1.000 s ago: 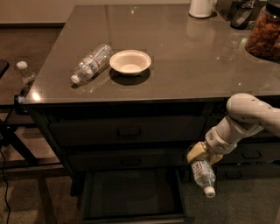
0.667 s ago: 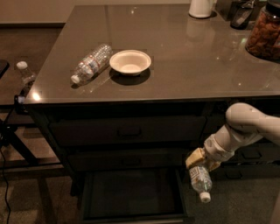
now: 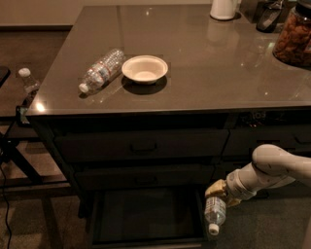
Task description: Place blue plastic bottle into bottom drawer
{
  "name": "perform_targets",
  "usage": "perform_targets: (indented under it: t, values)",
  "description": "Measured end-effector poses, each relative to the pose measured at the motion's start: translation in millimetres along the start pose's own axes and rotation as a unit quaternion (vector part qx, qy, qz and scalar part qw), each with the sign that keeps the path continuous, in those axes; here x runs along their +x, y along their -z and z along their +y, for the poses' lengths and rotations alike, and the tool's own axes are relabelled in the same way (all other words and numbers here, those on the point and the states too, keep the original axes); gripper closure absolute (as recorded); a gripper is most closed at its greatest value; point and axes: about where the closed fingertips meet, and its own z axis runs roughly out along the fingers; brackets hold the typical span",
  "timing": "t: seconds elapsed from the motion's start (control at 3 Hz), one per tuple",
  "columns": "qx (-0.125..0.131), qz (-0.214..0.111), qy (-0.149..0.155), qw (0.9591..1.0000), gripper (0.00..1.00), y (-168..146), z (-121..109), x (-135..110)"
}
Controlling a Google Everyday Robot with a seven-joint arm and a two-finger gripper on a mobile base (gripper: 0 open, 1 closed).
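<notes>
The blue plastic bottle (image 3: pixel 215 213) hangs cap down from my gripper (image 3: pixel 217 190), which is shut on its upper end. It is low at the right, just beside the right edge of the open bottom drawer (image 3: pixel 146 214). The drawer is pulled out, with a dark plain interior. My white arm (image 3: pixel 272 170) reaches in from the right.
A clear ribbed bottle with a red-and-white label (image 3: pixel 101 70) lies on the counter (image 3: pixel 204 73) next to a white bowl (image 3: pixel 145 69). A jar (image 3: pixel 293 31) and a white container (image 3: pixel 223 8) stand at the back right. Two shut handled drawers (image 3: pixel 141 146) sit above. Another bottle (image 3: pixel 28 82) stands at the left.
My gripper has moved down and to the left with the bottle, closer to the open bottom drawer's right edge. The bottle now hangs more upright, cap down.
</notes>
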Motion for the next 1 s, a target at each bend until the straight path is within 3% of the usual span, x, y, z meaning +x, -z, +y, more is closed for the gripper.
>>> perform_targets:
  t: [0.33,0.67,1.0]
  values:
    - [0.0,0.0,0.0,1.0,1.0,0.0,0.0,0.0]
    - [-0.015,-0.011,-0.044,0.9988,1.0,-20.2,-10.1,0.0]
    - [-0.032,-0.043,-0.136,0.9892,1.0,-45.2,-33.7,0.9]
